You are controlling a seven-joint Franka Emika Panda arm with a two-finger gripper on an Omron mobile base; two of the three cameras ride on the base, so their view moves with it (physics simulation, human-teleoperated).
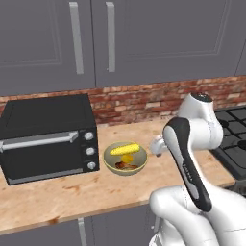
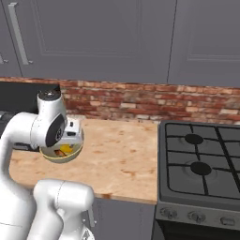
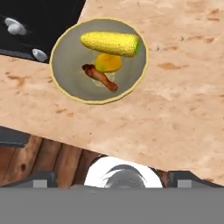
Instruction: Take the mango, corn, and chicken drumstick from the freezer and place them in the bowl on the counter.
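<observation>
Three items sit in the bowl [image 3: 65, 78] right now: the corn [image 3: 111, 43] lies across the far side, the mango [image 3: 108, 63] is tucked just under it, touching, and the chicken drumstick [image 3: 99, 77] rests on the bowl floor beside the mango. Off to the left stands the black toaster oven [image 1: 48, 137], its knobs just beside the bowl's rim. The bowl rests on the counter [image 1: 72, 192], well back from its front edge. To the right, the gripper [image 3: 112, 177] hangs above the counter's near edge, jaws spread wide, nothing between them. Far right, the dark stove [image 2: 201, 168] meets the worktop.
</observation>
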